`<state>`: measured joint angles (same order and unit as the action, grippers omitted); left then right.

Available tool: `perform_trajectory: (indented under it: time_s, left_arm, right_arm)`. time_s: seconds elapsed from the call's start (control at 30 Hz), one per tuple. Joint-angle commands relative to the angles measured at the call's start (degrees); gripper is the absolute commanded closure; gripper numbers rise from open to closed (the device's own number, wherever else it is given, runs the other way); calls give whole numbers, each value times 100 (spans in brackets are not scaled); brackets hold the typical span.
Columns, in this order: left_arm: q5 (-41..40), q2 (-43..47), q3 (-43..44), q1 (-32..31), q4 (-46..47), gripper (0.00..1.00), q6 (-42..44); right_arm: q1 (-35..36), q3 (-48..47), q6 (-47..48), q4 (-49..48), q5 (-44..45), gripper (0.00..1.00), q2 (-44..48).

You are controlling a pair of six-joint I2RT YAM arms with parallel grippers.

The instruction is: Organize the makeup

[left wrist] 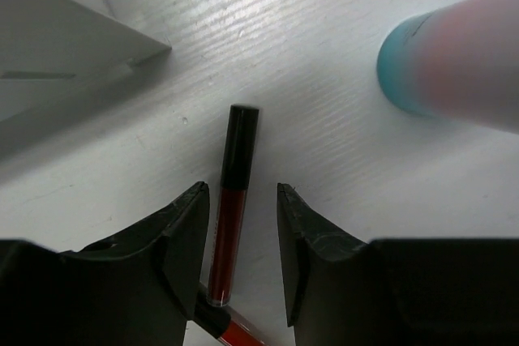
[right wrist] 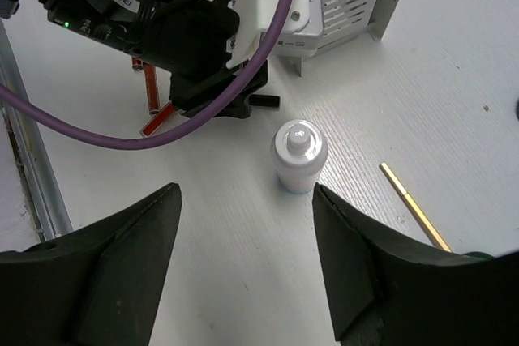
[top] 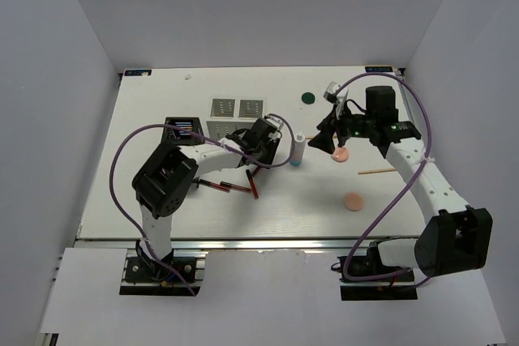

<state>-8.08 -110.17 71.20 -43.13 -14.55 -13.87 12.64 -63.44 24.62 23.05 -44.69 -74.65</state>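
Makeup lies loose on the table [top: 162, 208]: a pink pad [top: 353, 200] nearest, then a red-and-black tube [left wrist: 240, 143] between the spread jaws of the left gripper [left wrist: 242, 196], which I judge must close next; farther, the right gripper [right wrist: 243, 200], also released, faces the white bottle [right wrist: 298, 155]

Between the fingers of the left pincer [left wrist: 241, 196], a second red-and-black tube [left wrist: 239, 335] crosses the near end of the first. Most of it is lost behind a finger and below the picture's bottom edge. Ahead and to the right of that pincer, the white bottle [left wrist: 454, 62] is blurred and cropped at the right edge.

Right of the right pincer [right wrist: 245, 192], the wooden stick [right wrist: 409, 200] runs behind a finger. Farther right, a dark sliver [right wrist: 516, 107] at the edge is too little to name. From above, the pink pad [top: 343, 155] lies partly under that pincer.
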Motion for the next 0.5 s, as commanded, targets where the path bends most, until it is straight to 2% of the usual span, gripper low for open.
perform_trajectory:
  time_s: [0.0, 0.27, 0.33, 0.47]
  left_arm:
    - [17, -13, -150, -11, 277, 51, 183]
    - [-299, -207, -317, -72, 356, 61, 130]
    - [-352, -189, -326, -125, 356, 70, 165]
    - [-405, 12, -352, -257, 417, 80, 192]
  right_arm:
    - [-78, 68, 87, 51, 13, 29, 205]
    - [-130, 227, 104, 51, 21, 28, 372]
    - [-139, 235, 104, 51, 39, 28, 390]
    - [-148, 227, 113, 60, 48, 28, 399]
